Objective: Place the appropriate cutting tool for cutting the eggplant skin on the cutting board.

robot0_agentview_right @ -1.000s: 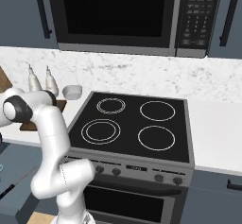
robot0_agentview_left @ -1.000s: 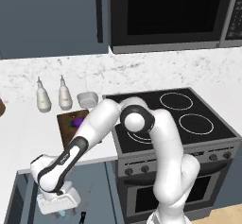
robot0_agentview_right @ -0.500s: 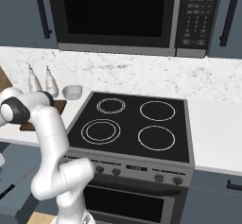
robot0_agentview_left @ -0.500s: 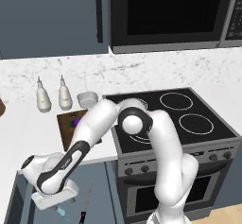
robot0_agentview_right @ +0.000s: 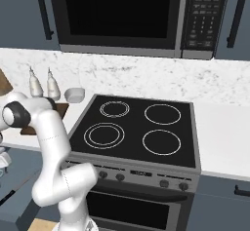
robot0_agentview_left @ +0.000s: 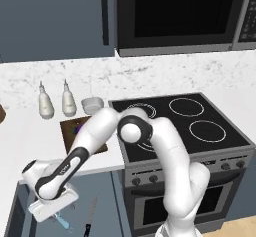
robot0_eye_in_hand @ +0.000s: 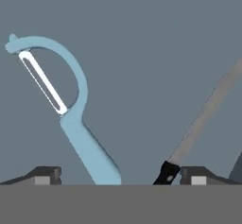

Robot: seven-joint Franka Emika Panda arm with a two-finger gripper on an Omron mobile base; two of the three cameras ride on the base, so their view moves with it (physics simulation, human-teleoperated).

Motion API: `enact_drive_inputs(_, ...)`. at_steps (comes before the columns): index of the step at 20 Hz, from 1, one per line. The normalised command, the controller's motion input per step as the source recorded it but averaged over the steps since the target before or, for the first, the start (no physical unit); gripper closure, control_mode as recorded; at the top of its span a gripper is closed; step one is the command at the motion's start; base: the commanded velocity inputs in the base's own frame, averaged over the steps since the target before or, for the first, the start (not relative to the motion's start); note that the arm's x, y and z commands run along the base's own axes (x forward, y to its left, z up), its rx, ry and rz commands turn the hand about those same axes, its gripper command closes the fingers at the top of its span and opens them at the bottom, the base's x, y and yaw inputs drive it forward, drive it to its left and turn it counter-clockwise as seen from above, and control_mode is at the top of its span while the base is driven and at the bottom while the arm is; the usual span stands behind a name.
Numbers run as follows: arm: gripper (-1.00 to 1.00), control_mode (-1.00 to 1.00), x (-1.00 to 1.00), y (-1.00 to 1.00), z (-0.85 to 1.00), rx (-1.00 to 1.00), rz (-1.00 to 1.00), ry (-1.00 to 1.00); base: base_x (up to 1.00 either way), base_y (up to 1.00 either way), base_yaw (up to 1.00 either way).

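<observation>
The light blue peeler lies flat on the grey drawer floor. Its looped head points away from me and its handle runs down between my fingertips. My gripper is open, one finger on each side of the handle, not closed on it. In the left base view the gripper hangs low in the open drawer, just above the peeler. Up on the counter lies the dark brown cutting board, partly hidden by my arm, with the purple eggplant on it.
A black-handled knife lies right of the peeler in the drawer, seen from the base as the knife. Two white bottles and a small white bowl stand behind the board. The stove is to its right.
The hand has dropped lower into the drawer, closer to the peeler. The forearm has swung down and left with it.
</observation>
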Motion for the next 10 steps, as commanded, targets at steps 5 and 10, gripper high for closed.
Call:
enact_drive_inputs(5, -1.0, -1.0, 0.1, 0.0, -0.31, 0.17, 0.16, 0.21, 0.0, 0.0, 0.0)
enact_drive_inputs(10, -1.0, -1.0, 0.0, 0.0, -0.46, 0.08, 0.05, 0.09, 0.0, 0.0, 0.0)
